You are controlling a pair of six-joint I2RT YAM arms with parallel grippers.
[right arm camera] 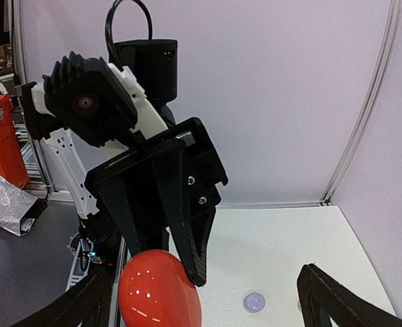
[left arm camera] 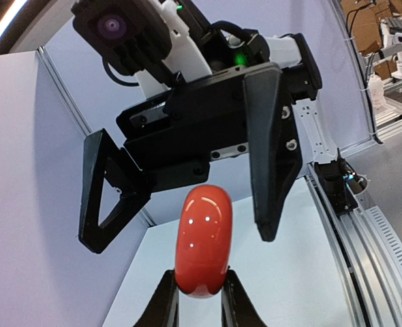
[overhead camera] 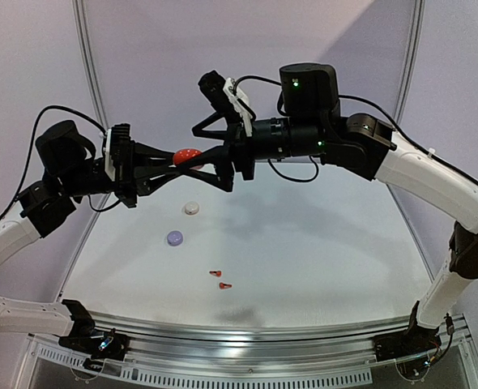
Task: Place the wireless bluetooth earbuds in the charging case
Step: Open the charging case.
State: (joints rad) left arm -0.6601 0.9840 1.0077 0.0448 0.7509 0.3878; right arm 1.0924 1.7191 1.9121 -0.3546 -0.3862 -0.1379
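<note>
Up high, my left tool: clamped on red case
My right tool: wide apart
Worktop: two red earbuds

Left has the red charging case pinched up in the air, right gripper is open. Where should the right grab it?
Take the free end of the red charging case, which sticks out past the fingertips of the left gripper. Bring the right gripper head-on toward it, open jaws straddling the same two faces the left pinches; the glossy rounded rim would likely slip.
</note>
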